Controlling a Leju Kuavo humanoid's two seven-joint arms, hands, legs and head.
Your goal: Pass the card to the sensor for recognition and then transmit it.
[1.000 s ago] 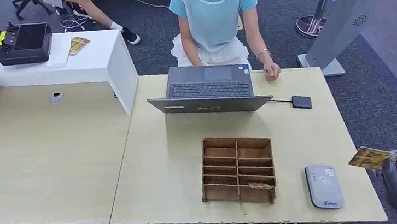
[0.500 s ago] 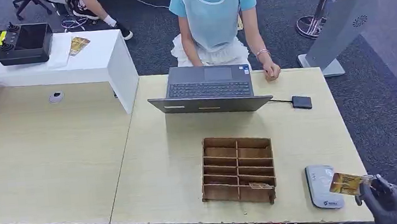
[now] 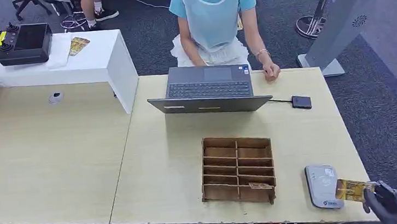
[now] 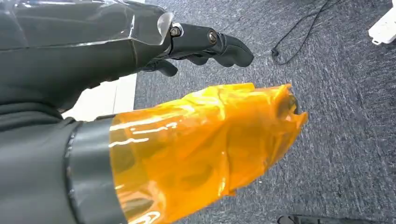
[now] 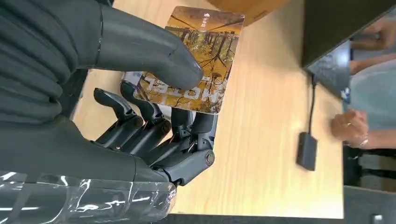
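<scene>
On the far left, below the desk line, my left hand hangs over grey carpet, its thumb wrapped in orange film; the dark fingers are open and nearly straight with nothing in them. It has no part in this step, as I read it.

Moving right across the pale wooden table, the open laptop faces a seated person in a light blue top, who I take to be watching for the scan result. Nearer me sits the wooden slotted organiser, with one card lying in a lower right compartment.

Just right of it lies the grey card reader, flat near the table's front edge. My right hand pinches the hotel key card between thumb and fingers by its near end, so the free end reaches out over the reader's right edge. The card is roughly flat, picture side up, which I judge suits presenting it to the sensor. Whether it touches the reader, I cannot tell.
</scene>
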